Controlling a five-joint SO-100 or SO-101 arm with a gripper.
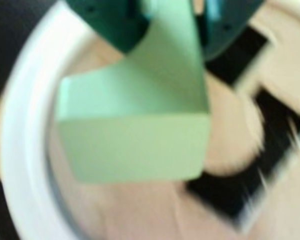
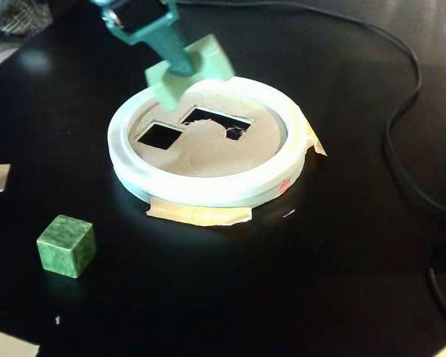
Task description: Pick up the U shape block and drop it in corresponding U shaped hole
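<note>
Teal gripper (image 2: 184, 65) clamped on pale mint-green arch-shaped block (image 2: 189, 71), hanging tilted over white ring's far-left rim (image 2: 208, 190), dark tabbed rectangular cutout (image 2: 212, 119) just toward the disc's centre.

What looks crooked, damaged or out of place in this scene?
The pale green arch block hangs tilted in the end effector above the disc's white rim, not squared to the arch-shaped hole. Wrinkled tape pokes out from under the rim. A dark green cube sits alone on the black table.
</note>
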